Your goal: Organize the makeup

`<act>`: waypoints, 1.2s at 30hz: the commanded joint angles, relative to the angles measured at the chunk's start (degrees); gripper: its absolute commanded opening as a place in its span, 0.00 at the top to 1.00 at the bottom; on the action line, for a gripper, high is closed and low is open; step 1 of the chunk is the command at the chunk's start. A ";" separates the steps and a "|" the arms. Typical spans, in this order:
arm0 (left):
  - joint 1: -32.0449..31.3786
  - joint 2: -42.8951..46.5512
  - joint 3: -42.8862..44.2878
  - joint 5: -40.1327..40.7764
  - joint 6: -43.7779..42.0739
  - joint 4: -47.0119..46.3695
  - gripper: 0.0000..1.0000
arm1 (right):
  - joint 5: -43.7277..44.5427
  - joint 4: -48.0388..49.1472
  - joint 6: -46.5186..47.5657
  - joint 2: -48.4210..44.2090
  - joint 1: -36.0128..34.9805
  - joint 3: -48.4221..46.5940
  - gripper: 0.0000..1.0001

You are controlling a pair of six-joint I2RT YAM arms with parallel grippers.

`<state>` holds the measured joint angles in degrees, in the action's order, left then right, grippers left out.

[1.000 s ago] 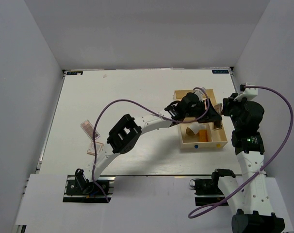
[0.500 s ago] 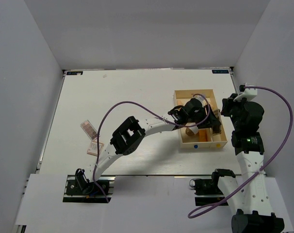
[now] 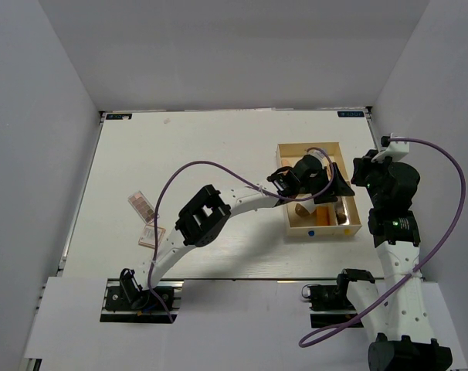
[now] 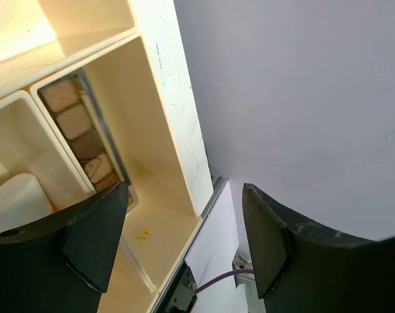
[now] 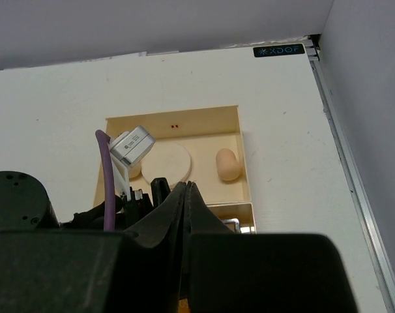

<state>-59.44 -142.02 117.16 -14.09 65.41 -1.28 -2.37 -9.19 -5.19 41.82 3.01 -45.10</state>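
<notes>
We have most makeup boxed: the brown eyeshadow palette point(image 4: 80, 140) stands slotted beneath our left gripper point(image 4: 184, 192), jaws apart; the right gripper point(image 5: 186, 195) is closed. A pinkish compact point(image 3: 151, 236) and another flat piece point(image 3: 141, 205) lie unsorted on the counter point(image 3: 218, 139).

The white-and-black left arm point(image 3: 242, 199) stretches from its base far forward and to the right, elbow bent; its black two-finger left gripper point(image 4: 183, 189) has the jaws spread wide, nothing between them. The white-and-black right arm point(image 3: 395, 232) rises folded above its own base; its black right gripper point(image 5: 186, 189) has both fingers pressed flat together.
</notes>
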 commanded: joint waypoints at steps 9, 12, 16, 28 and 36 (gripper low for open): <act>-0.77 7.44 1.75 4.68 -4.05 2.59 0.20 | -3.86 2.16 0.44 -1.48 0.33 0.01 1.00; 0.72 11.30 0.79 6.26 -7.22 5.05 0.25 | -10.88 1.72 1.94 -1.83 0.33 -0.25 1.00; 2.66 17.37 -3.24 7.15 -15.03 10.49 0.34 | -27.04 1.63 4.39 -2.10 0.25 -0.69 0.83; 14.42 55.24 -41.91 25.41 -20.94 31.37 0.45 | -64.16 -9.70 24.96 5.98 -1.16 -5.26 0.54; 20.59 83.54 -61.93 34.82 3.28 58.47 0.35 | -54.25 -5.92 20.66 14.66 -8.79 -4.72 0.57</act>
<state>-39.44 -65.41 62.19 16.16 56.49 43.18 -60.34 -16.53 16.47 53.15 -1.67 -47.97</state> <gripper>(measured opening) 0.565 0.440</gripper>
